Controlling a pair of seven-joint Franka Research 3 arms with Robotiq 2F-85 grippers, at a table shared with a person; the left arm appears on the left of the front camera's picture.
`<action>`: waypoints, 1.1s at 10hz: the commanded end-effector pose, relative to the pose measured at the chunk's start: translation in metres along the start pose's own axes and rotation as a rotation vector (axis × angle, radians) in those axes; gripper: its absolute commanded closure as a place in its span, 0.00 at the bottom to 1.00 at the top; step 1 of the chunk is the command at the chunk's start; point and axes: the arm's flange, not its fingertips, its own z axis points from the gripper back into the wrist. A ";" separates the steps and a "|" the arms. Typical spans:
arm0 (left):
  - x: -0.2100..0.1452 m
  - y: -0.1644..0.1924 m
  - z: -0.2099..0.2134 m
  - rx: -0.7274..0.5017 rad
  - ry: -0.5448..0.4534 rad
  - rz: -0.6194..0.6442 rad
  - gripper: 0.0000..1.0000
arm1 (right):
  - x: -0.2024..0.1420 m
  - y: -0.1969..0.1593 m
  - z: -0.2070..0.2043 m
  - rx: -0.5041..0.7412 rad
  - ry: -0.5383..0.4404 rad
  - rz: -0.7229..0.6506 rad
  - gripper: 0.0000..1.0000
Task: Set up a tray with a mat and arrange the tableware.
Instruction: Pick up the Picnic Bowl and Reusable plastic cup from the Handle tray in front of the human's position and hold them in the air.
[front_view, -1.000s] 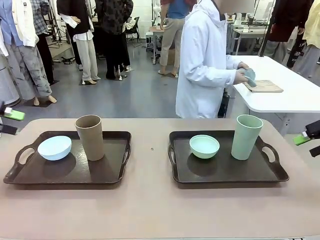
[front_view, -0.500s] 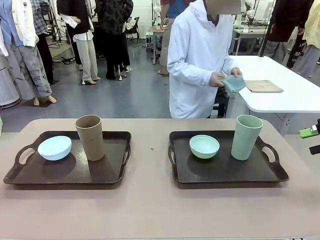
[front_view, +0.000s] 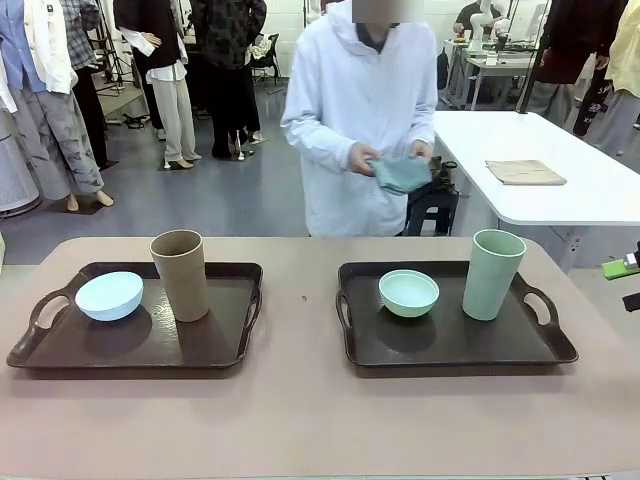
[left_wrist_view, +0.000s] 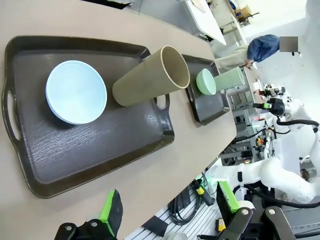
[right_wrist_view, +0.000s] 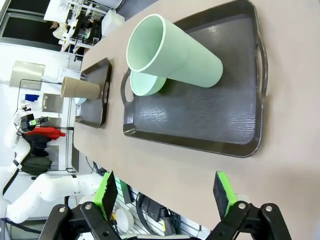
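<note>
**Table holds two trays; mat in the person's hands**

Beige table (front_view: 300, 420). Brown cup (front_view: 181, 275) stands upright on the left tray (front_view: 130, 345), with the pale blue bowl (front_view: 109, 295) just beside it. Right tray (front_view: 450, 345), well apart from the brown cup, carries the mint green bowl (front_view: 408, 292) and the upright pale green cup (front_view: 494, 274). Far beyond the brown cup, a person (front_view: 360, 100) holds a folded teal mat (front_view: 400, 172) in both hands. Left gripper (left_wrist_view: 167, 210) and right gripper (right_wrist_view: 165, 195) are spread wide and empty.
</note>
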 end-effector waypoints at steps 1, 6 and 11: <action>-0.001 0.001 -0.001 -0.020 -0.012 -0.014 0.00 | 0.002 0.000 -0.001 0.027 -0.011 -0.005 0.00; -0.001 0.001 -0.001 -0.020 -0.012 -0.014 0.00 | 0.002 0.000 -0.001 0.027 -0.011 -0.005 0.00; -0.001 0.001 -0.001 -0.020 -0.012 -0.014 0.00 | 0.002 0.000 -0.001 0.027 -0.011 -0.005 0.00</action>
